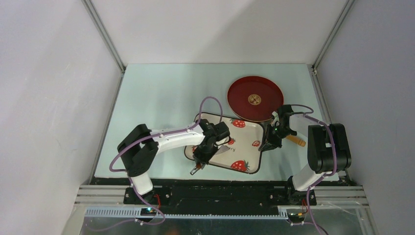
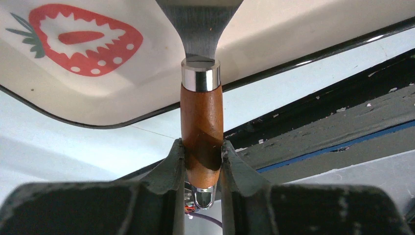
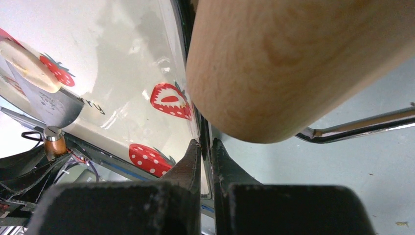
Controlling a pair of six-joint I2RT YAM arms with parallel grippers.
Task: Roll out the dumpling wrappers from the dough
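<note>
My left claw [image 2: 201, 164] clamps the scraper [image 2: 200, 117] by its handle, blade over the tray [image 2: 293, 29], while my right claw [image 3: 205, 147] pinches the tray rim, rolling pin [image 3: 293, 63] crowding it, red plate [image 1: 254, 98] beyond.

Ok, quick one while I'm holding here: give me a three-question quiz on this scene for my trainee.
1. True or false: the right gripper is shut on the tray's rim.
2. What does the left gripper hold? A) the tray B) the scraper, by its wooden handle C) nothing
3. Fill in: in the right wrist view, the pale dough lies at the scraper's metal ___.
Key: 1 true; 2 B; 3 blade.
</note>
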